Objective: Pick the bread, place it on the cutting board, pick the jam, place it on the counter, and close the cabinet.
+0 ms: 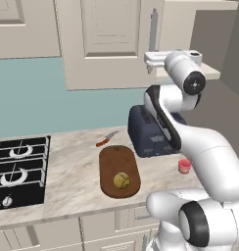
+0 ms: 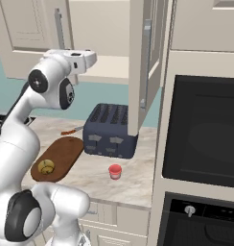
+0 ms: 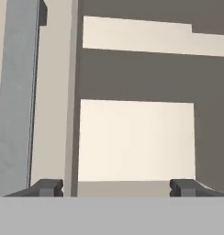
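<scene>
The bread (image 1: 121, 180) (image 2: 46, 166) lies on the near end of the dark cutting board (image 1: 116, 159) (image 2: 64, 153). On the counter (image 1: 77, 166) (image 2: 133, 178), right of the board and in front of the toaster, stands the red jam (image 1: 184, 166) (image 2: 115, 171). The cabinet (image 1: 109, 39) (image 2: 138, 72) is open, its door swung out and its pale shelf (image 2: 109, 67) (image 3: 137, 137) bare. My gripper (image 1: 150, 62) (image 2: 90, 58) (image 3: 117, 187) is raised at shelf height, facing into the cabinet. It is open, with nothing between its fingers.
A dark blue toaster (image 1: 153, 132) (image 2: 109, 130) stands behind the jam. A knife (image 1: 107, 139) lies behind the board. The black gas stove (image 1: 18, 169) is at the left. A tall oven unit (image 2: 205, 129) walls off the right side.
</scene>
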